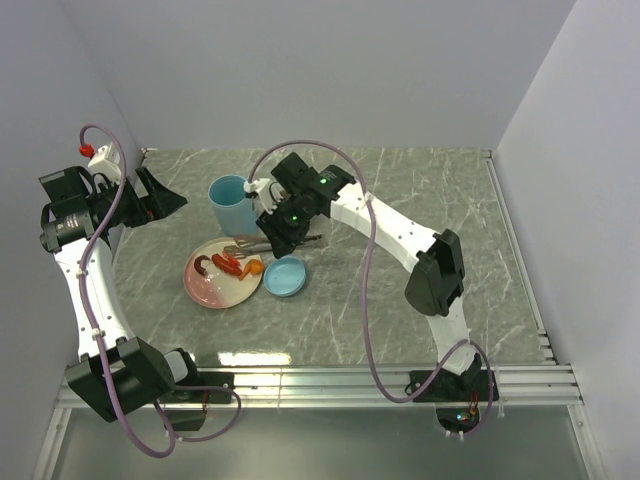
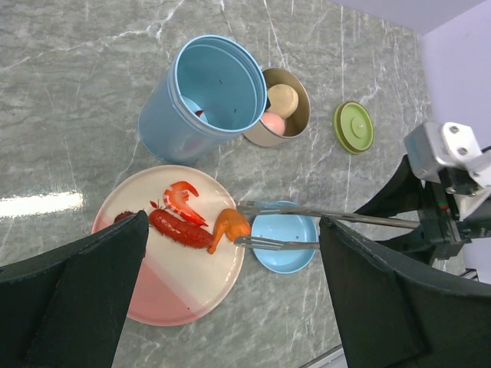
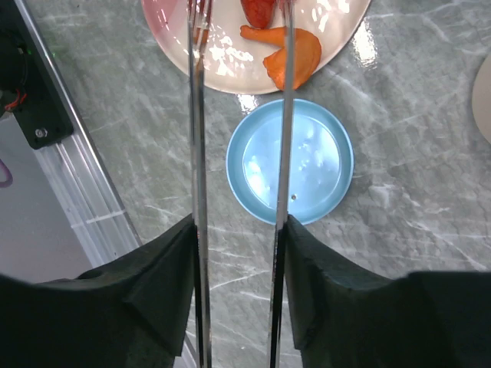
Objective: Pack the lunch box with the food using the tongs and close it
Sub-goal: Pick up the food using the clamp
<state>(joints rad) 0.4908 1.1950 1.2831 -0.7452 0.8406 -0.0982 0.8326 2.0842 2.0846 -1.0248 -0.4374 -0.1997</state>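
right pincer (image 3: pixel 238 230) half-closed, gripping tongs (image 3: pixel 198 115) | left pincer (image 2: pixel 230 238) wide, empty | orange piece (image 3: pixel 304 54) ahead, under one tong arm | straddle it, then squeeze slowly

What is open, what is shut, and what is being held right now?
left gripper: open, empty.
right gripper: half open around the tongs.
tongs: arms apart, tips reaching the plate.
plate: holds orange-red food.
blue container: open, lid off.
blue lid: lying on the table beside the plate.
tan container: open, food inside.
green lid: off, lying on the table.
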